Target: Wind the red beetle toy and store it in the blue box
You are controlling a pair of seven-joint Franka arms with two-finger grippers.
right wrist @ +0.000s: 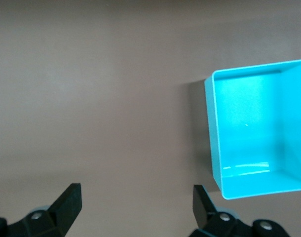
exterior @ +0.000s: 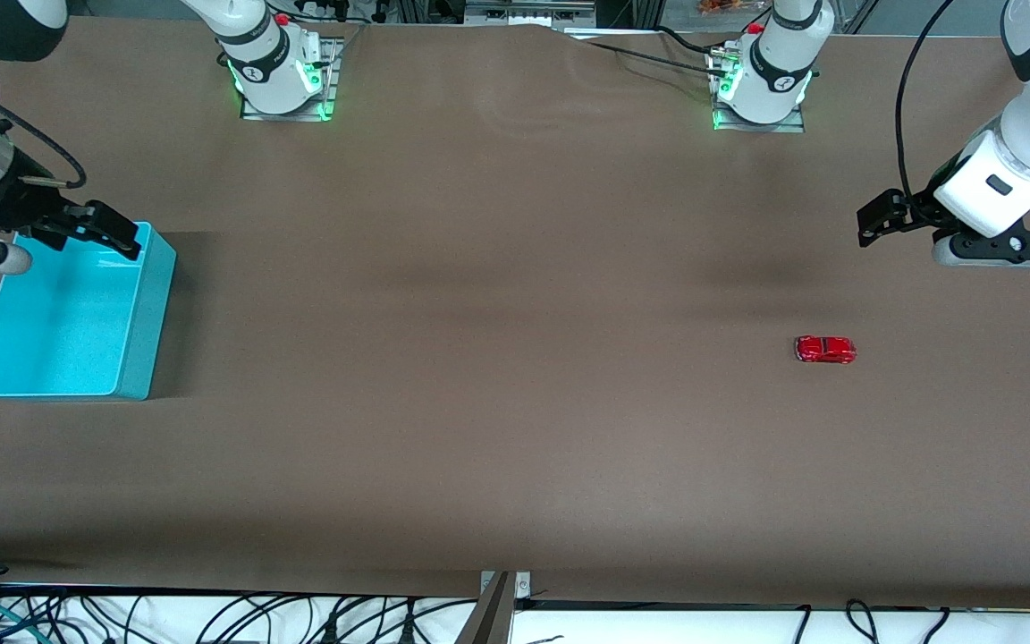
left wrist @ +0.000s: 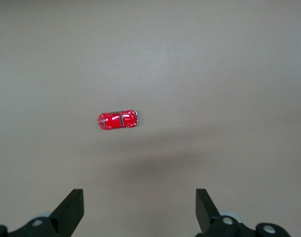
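1. I see the red toy car (exterior: 825, 350) sitting alone on the brown table (exterior: 497, 429), toward the left arm's end, well apart from the blue box (exterior: 68, 313).
2. My left gripper (exterior: 882, 219) hangs in the air over bare table near the car, fingers (left wrist: 71, 210) spread apart and empty.
3. My right gripper (exterior: 95, 230) hovers over bare table beside the box, fingers (right wrist: 66, 202) also apart, holding nothing.
4. The box sits open at the right arm's end.
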